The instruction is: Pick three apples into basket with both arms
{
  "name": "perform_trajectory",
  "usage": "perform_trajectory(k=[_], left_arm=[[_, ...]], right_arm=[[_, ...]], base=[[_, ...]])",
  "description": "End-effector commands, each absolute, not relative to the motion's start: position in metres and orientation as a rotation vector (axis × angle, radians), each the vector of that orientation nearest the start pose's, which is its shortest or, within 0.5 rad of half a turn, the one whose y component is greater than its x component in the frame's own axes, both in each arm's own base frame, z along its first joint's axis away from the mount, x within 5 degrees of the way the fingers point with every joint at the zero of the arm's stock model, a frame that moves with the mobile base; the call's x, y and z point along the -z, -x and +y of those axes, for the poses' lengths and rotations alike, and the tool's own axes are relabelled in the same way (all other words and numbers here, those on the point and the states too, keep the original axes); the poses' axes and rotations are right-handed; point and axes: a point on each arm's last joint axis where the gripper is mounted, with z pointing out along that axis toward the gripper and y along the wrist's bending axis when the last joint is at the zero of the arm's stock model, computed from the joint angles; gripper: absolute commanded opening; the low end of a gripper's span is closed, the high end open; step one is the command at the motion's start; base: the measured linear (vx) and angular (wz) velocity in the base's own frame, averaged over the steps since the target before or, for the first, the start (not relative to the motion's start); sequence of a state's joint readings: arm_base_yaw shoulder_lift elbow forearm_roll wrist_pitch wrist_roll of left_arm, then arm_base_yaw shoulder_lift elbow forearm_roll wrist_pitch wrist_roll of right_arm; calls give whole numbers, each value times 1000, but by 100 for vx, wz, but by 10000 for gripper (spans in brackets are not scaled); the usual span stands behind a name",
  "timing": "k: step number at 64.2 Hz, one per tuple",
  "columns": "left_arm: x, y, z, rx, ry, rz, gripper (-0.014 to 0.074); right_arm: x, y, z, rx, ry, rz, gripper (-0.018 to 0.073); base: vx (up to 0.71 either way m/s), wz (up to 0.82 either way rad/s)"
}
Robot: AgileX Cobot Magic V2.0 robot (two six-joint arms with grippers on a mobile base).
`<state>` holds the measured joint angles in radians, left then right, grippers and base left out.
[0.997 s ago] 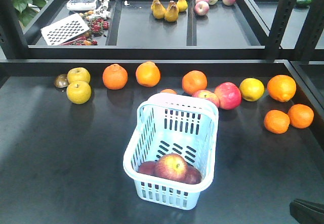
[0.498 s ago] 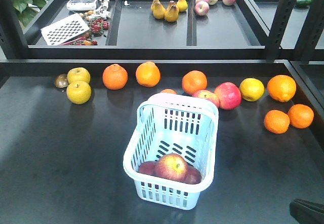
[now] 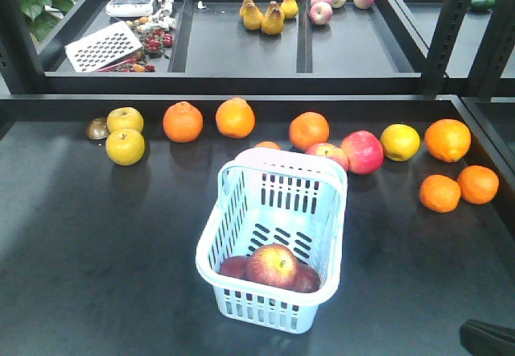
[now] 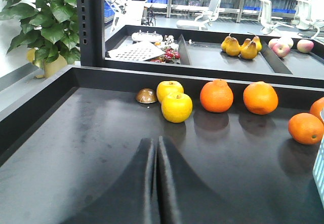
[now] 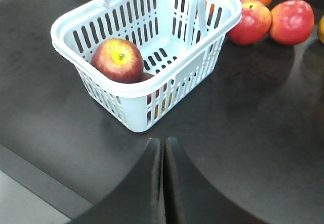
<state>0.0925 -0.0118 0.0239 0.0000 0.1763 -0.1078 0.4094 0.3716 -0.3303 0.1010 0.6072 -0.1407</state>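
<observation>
We see the pale basket (image 3: pixel 272 247) on the dark desk (image 3: pixel 96 243), with three red apples (image 3: pixel 272 266) piled at its near end. Both grippers sit clear of it, empty, the left gripper (image 4: pixel 155 150) and right gripper (image 5: pixel 163 150) each with fingers pressed together. We judge the picking done; we should keep both arms back and avoid nudging the basket.
</observation>
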Motion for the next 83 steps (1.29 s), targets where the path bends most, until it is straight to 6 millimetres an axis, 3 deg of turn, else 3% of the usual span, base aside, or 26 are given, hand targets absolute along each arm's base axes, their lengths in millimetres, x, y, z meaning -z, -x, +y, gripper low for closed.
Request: perform_trajectory(k=[1, 21, 35, 45, 63, 83], left_arm=[[-195, -55, 5, 19, 157, 1580, -6], [-195, -55, 5, 19, 157, 1580, -6], [-195, -55, 5, 19, 157, 1580, -6], [-195, -55, 5, 19, 157, 1580, -6], [-195, -55, 5, 19, 157, 1580, -6], [-195, -55, 5, 19, 157, 1580, -6]], right_arm=[[-252, -75, 37, -256, 511, 1974, -4], [-244, -83, 38, -263, 439, 1792, -4], [-230, -82, 37, -258, 445, 1824, -4], [-229, -82, 36, -237, 448, 1832, -4], [-229, -87, 23, -132, 305, 1859, -4], [-224, -83, 21, -114, 301, 1844, -4]], base=[[0, 0], [0, 0], [0, 0], [0, 0], [0, 0], [0, 0]])
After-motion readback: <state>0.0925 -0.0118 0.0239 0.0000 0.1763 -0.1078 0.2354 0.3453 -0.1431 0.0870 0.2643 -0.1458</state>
